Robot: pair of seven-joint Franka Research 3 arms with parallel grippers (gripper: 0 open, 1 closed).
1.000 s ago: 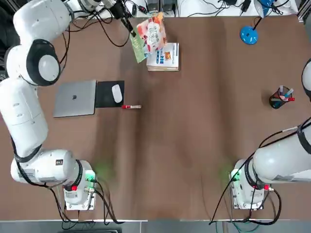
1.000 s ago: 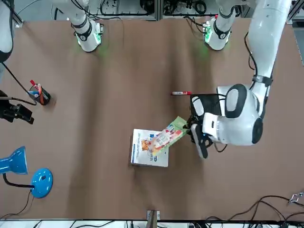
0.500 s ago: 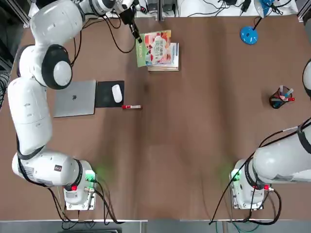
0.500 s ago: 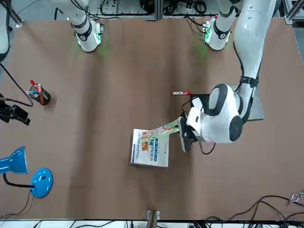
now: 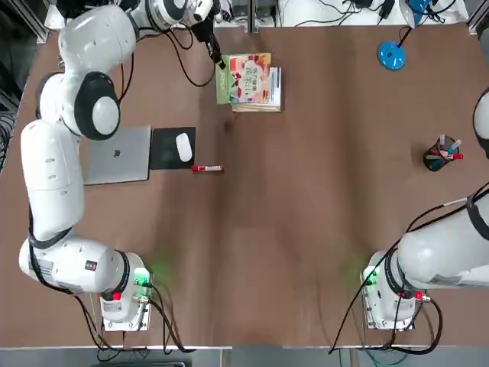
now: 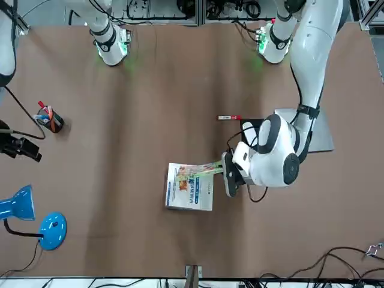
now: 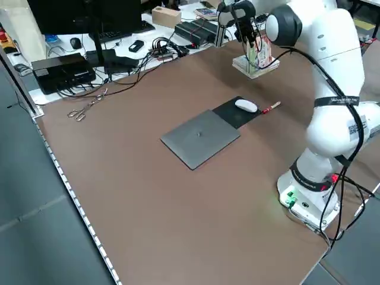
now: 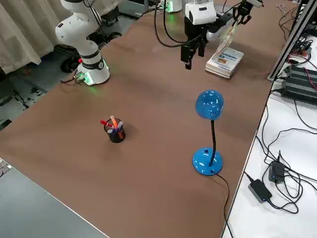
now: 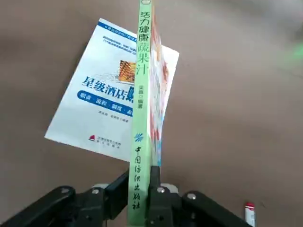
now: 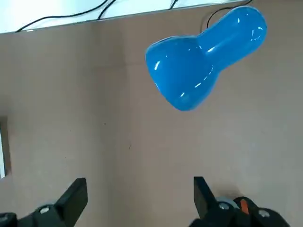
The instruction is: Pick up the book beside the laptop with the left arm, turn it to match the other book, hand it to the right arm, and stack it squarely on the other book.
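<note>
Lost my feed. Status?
Left gripper shut on the book, above the other book. Right gripper open, empty, near blue lamp. Nothing between.

A blue lamp [image 8: 210, 106] stands near the other book [image 8: 225, 61].

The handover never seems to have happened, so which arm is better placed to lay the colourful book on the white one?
Left, probably. The left gripper already clamps the book by its spine just above the other book. The right gripper is open, holds nothing and is over by the blue lamp.
</note>
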